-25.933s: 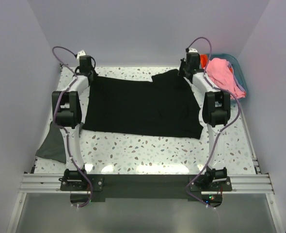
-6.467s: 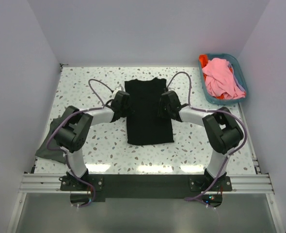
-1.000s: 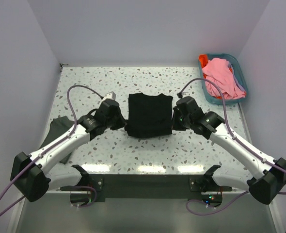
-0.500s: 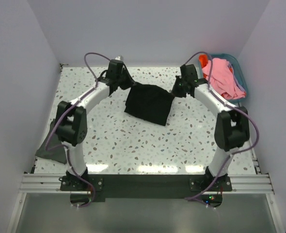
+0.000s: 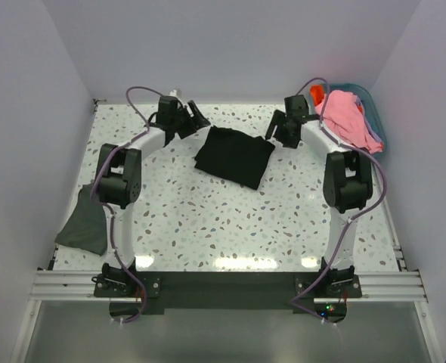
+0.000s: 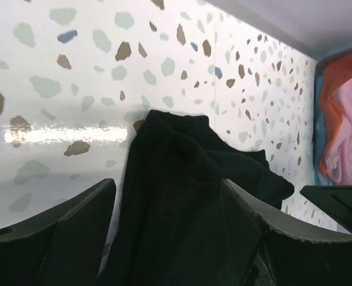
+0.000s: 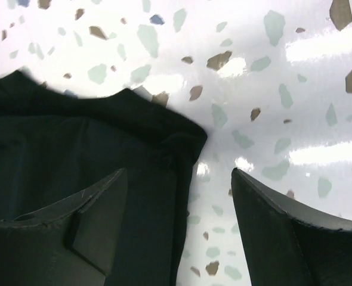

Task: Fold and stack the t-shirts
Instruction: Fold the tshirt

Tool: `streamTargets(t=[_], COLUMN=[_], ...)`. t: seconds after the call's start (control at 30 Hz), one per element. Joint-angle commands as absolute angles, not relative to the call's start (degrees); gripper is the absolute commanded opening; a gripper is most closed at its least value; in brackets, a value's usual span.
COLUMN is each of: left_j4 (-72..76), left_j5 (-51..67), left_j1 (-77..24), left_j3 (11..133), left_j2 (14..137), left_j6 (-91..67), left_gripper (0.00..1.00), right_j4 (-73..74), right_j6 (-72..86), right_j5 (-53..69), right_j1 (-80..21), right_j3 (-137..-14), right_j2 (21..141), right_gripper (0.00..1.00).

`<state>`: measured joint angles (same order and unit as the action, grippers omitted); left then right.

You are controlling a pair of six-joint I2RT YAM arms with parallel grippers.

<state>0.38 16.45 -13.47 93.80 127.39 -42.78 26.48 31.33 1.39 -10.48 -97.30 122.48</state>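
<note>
The folded black t-shirt lies skewed on the speckled table, near the back. My left gripper hovers open just off the shirt's back-left corner. In the left wrist view the black t-shirt lies loose between the spread fingers. At the back-right corner my right gripper is open too. In the right wrist view the shirt's corner lies by the left finger, and bare table shows between the jaws. A dark grey t-shirt hangs over the table's left edge. Pink and orange-red t-shirts fill the basket.
The teal basket stands at the back right corner, just beyond my right arm, and its rim shows at the right of the left wrist view. White walls close in the back and both sides. Both arms stretch far back from their bases.
Both grippers have opened and let go of the black t-shirt, which has settled on the table near the back. Both wrists have drawn back slightly toward the rear wall.
</note>
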Motion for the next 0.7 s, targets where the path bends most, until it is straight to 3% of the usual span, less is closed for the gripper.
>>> streamTargets(t=[0.0, 0.03, 0.13, 0.27, 0.37, 0.5, 0.67], left_j4=[4.6, 4.1, 2.7, 2.1, 1.8, -2.1, -6.8], left_j5=[12.6, 11.2, 6.0, 2.7, 0.1, -4.5, -9.5], left_j1=[-13.6, -13.7, -15.4, -20.5, -23.5, -26.1, -28.3], left_j3=[90.8, 89.7, 86.8, 85.2, 84.5, 83.7, 80.3], left_j2=[118.5, 116.8, 114.6, 113.6, 115.4, 119.0, 121.2], left_j6=[-39.8, -39.6, -37.7, -36.0, -36.2, -39.4, -46.0], left_gripper=[0.75, 0.73, 0.56, 0.25, 0.13, 0.06, 0.02], right_j4=[26.0, 25.8, 23.5, 25.0, 26.2, 27.9, 26.2], right_j6=[29.1, 28.7, 28.3, 27.1, 25.8, 24.1, 23.2], right_j5=[-6.7, -8.2, -10.2, -10.8, -10.2, -8.7, -8.3], right_j1=[-15.9, -17.0, -21.3, -24.2, -24.8, -25.6, -28.1], right_j3=[-94.8, -93.3, -91.8, -97.3, -102.9, -107.1, -99.9], right_j2=[114.1, 113.5, 113.0, 119.1, 125.7, 131.3, 129.6], right_gripper=[0.74, 0.74, 0.73, 0.72, 0.70, 0.70, 0.70])
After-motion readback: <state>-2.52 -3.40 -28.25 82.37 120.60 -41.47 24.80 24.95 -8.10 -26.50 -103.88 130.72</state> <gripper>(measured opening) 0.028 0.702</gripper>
